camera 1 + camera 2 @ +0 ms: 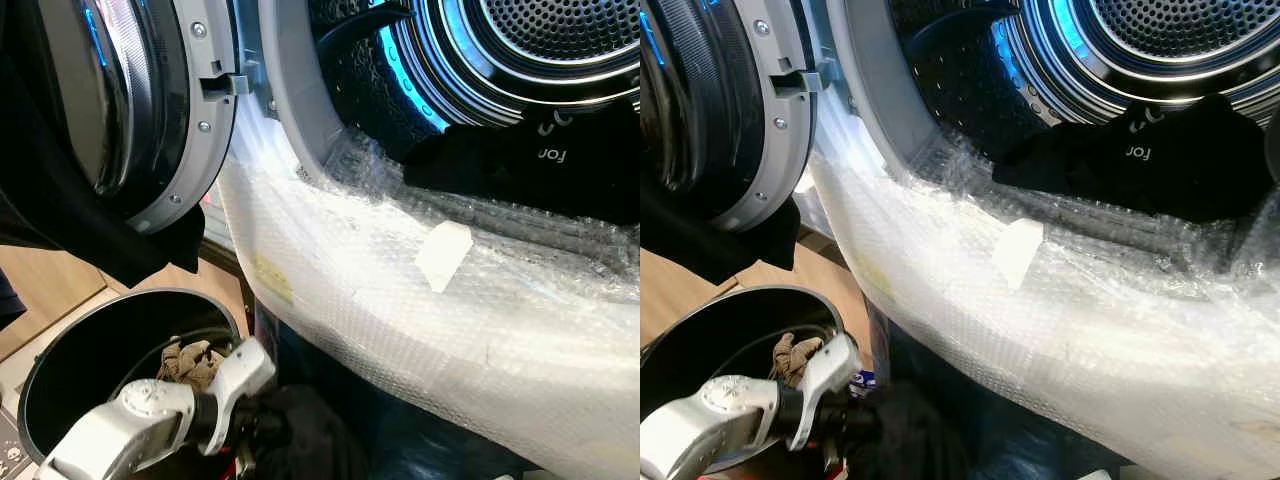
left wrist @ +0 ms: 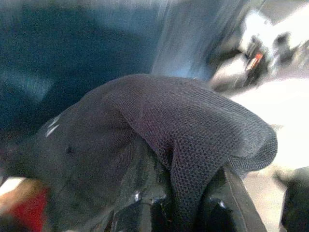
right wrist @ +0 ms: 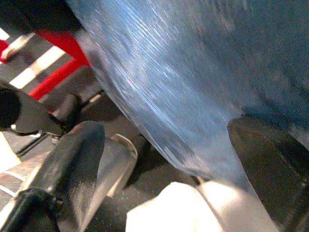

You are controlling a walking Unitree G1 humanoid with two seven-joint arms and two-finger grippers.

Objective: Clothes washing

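The washer's drum [image 1: 560, 30] glows blue behind its open door [image 1: 140, 120]. A black garment with white lettering [image 1: 560, 165] lies on the lip of the opening. Low on the left, my left arm reaches over a black basket [image 1: 60, 330] that holds a brown cloth [image 1: 190, 362]. My left gripper [image 2: 186, 212] is shut on a dark mesh garment [image 2: 159, 125], which drapes over its fingers and hides the tips; that garment hangs as a dark bundle [image 1: 300, 430] beside the basket. My right gripper [image 3: 169, 159] is open with nothing between its fingers, close to the machine's blue front.
Bubble wrap [image 1: 400, 300] with a white label [image 1: 443, 255] covers the washer's front below the opening. Another black cloth [image 1: 60, 200] hangs over the open door on the left. Wooden floor [image 1: 40, 285] shows beside the basket.
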